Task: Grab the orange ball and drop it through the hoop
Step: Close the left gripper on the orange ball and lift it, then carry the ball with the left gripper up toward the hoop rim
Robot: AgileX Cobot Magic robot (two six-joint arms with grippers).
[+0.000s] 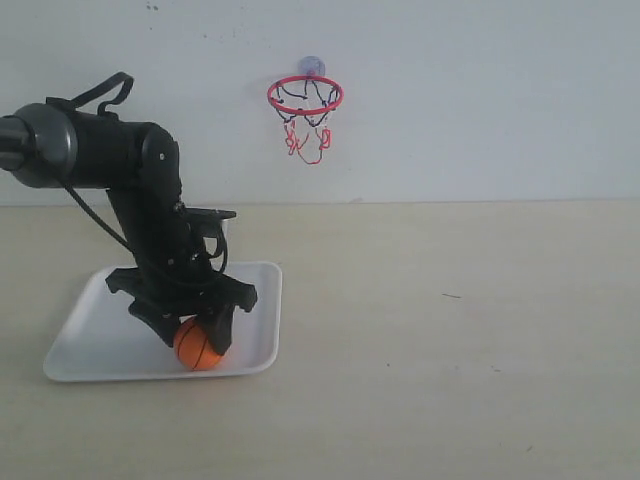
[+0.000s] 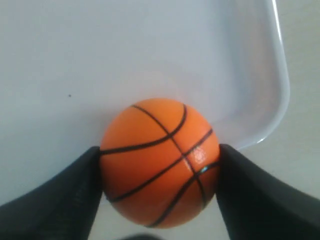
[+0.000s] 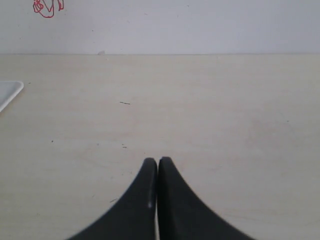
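The orange ball (image 1: 197, 345) (image 2: 160, 161), a small toy basketball with black seams, sits low over the white tray (image 1: 95, 335) near its front right corner. My left gripper (image 1: 196, 338) (image 2: 160, 165) reaches down onto it, and both black fingers (image 2: 65, 200) press against the ball's sides, so it is shut on the ball. The hoop (image 1: 305, 96), with a red ring and black-and-red net, hangs on the back wall by a bluish suction cup. A bit of its net (image 3: 47, 7) shows in the right wrist view. My right gripper (image 3: 158, 161) is shut and empty above the table; it is out of the exterior view.
The white tray's raised rim (image 2: 285, 95) curves just beside the ball. A corner of the tray (image 3: 9, 92) shows off to one side of the right gripper. The beige table (image 1: 450, 330) stretches right of the tray up to the white wall.
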